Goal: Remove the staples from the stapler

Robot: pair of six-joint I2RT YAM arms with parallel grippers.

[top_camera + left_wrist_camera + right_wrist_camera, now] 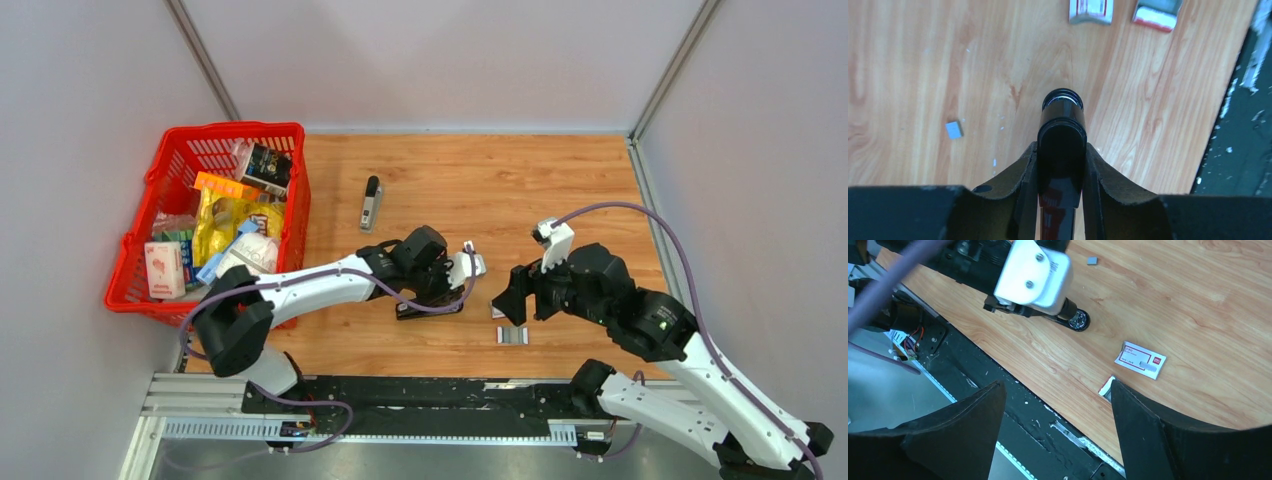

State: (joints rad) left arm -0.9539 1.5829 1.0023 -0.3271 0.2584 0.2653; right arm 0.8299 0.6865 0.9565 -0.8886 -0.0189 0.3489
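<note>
My left gripper (440,288) is shut on a black stapler (1062,125), its round end pointing at the wooden table; the stapler also shows in the top view (430,307) and the right wrist view (1075,319). A small grey staple bit (953,129) lies loose on the table left of the stapler and shows in the right wrist view (1092,260). A short grey strip (1147,368) lies on a white-and-red box (1138,358). My right gripper (512,296) is open and empty, hovering right of the stapler over the table.
A second, grey-and-black stapler (371,203) lies farther back. A red basket (297,215) full of goods stands at the left. A second white-and-red box piece (1107,386) lies by the near edge, with the black rail (430,395) just beyond it. Walls enclose the table.
</note>
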